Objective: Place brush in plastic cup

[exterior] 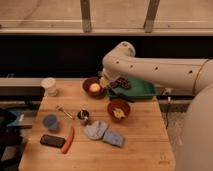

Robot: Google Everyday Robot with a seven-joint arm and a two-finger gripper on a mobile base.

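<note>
- The white arm point(160, 70) reaches in from the right and bends down over the far side of the wooden counter point(145, 145).
- The hand point(116, 84) hangs over the left end of the green tray point(142, 91), just right of a dark bowl point(93, 87) with something orange-yellow in it. The hand is closed; whether it pinches anything cannot be made out.
- The brush point(126, 96) seems to be the slim dark shape at the tray's near edge, just beyond the red-brown bowl point(119, 110); its head cannot be made out.
- The plastic cup point(50, 121), dull blue, stands upright near the left edge of the counter, well apart from the hand and the brush.
- A white cup point(49, 86) stands at the far left corner.
- A small dark metal cup point(83, 116) stands mid-counter, with grey-blue cloths point(102, 133) just near of it.
- A red-orange stick point(68, 140) lies beside a flat black object point(52, 141) at the near left.
</note>
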